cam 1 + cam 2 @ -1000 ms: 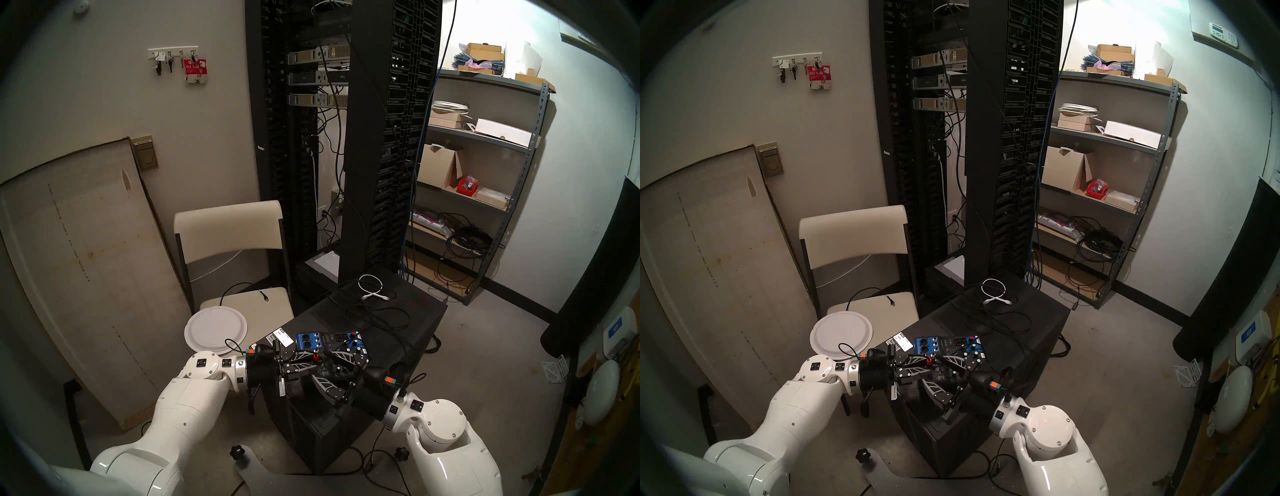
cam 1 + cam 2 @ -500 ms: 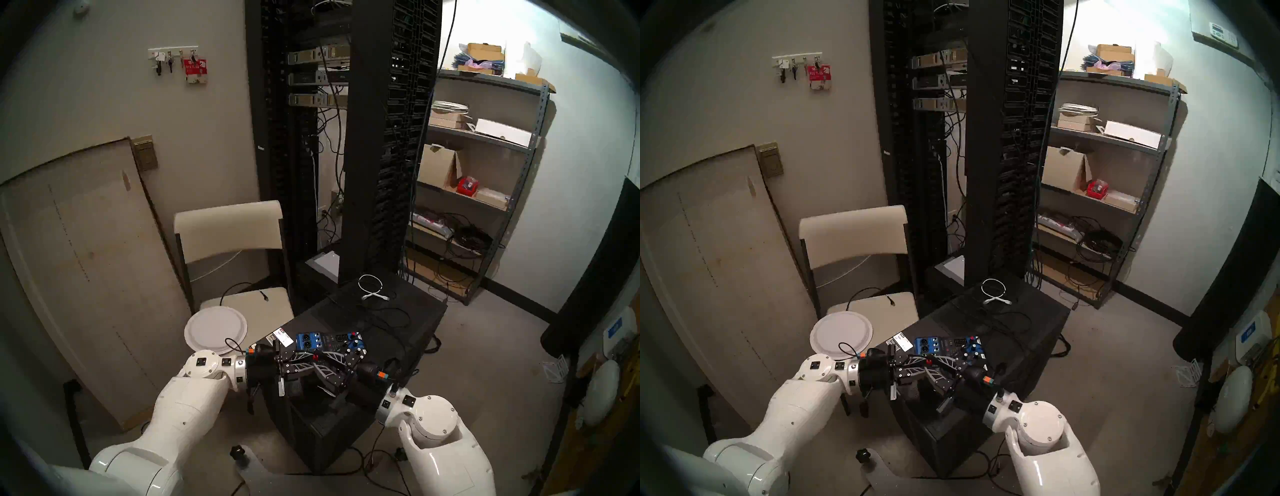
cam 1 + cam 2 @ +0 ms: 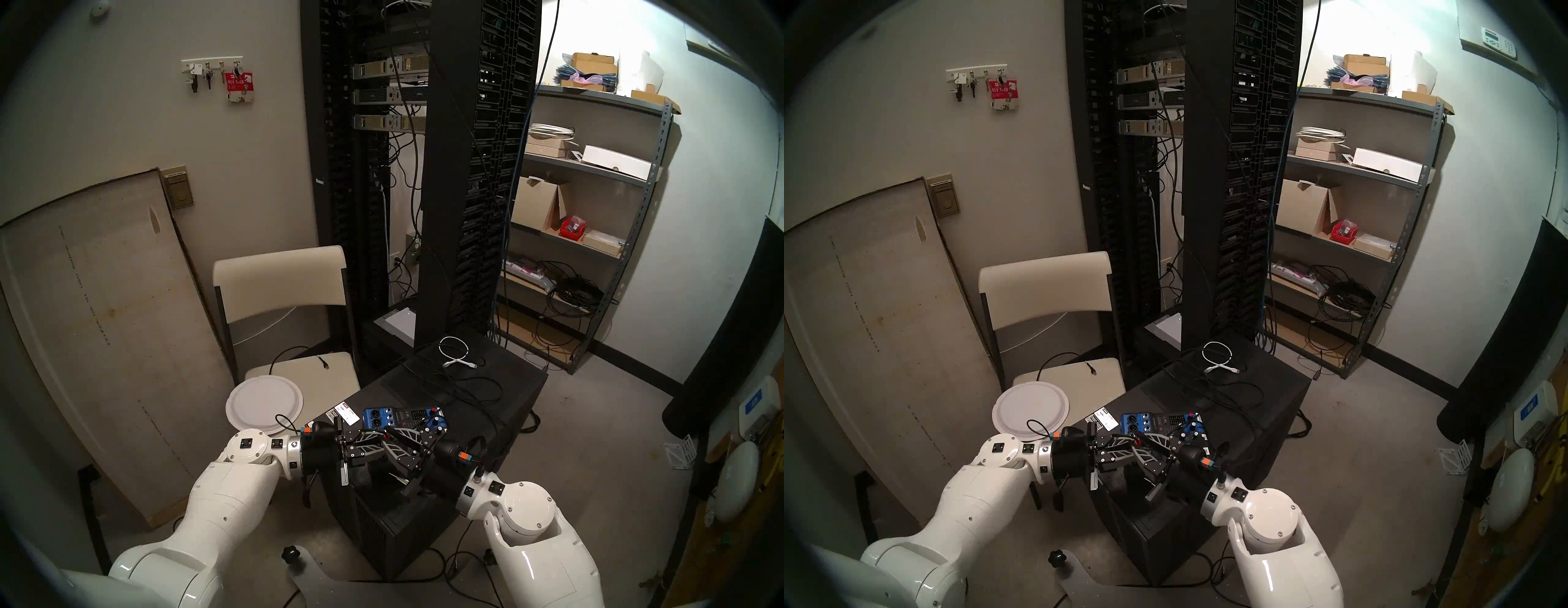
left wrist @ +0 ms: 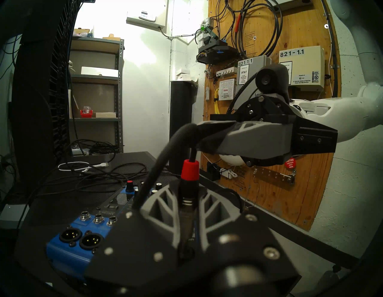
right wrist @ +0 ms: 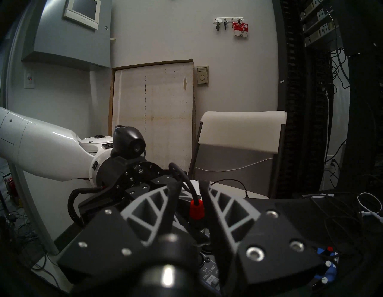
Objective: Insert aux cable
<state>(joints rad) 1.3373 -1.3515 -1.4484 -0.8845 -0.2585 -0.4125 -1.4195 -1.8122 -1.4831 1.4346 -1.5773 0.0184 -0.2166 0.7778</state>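
so the right end effector has just closed in around the aux cable by its red collar, lower middle of the frame over the mixer, which the left end effector clamps tight, looks like a handoff before plugging in

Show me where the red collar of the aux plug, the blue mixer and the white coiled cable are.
red collar (image 4: 190, 170), left wrist view, its side.
blue mixer (image 4: 68, 252), left wrist view, blue front corner.
white coiled cable (image 3: 454, 349), head left view, its loop.
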